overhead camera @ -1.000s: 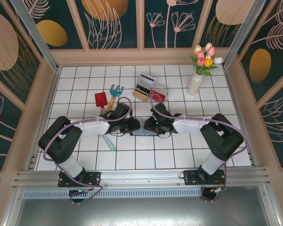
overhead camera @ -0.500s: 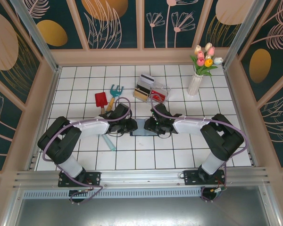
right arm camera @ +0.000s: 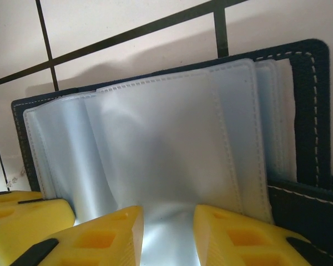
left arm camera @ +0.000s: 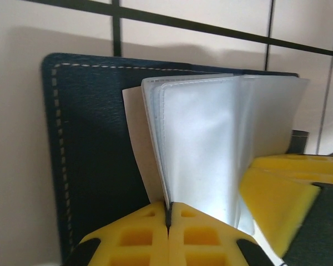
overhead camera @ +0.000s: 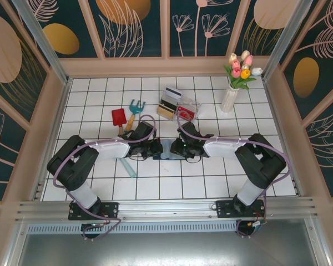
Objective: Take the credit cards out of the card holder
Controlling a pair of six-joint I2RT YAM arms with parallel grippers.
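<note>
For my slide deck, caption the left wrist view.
Left tool pinches a clear sleeve of the open card holder.

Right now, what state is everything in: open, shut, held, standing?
Dark navy folding card holder: open, flat on the white tiles.
Its clear plastic sleeves: fanned upward.
Left pincer: shut on the sleeves' edge.
Right pincer: open, sleeve between its fingers.
White vase of tulips: upright.
Red toy trowel: lying flat.
</note>
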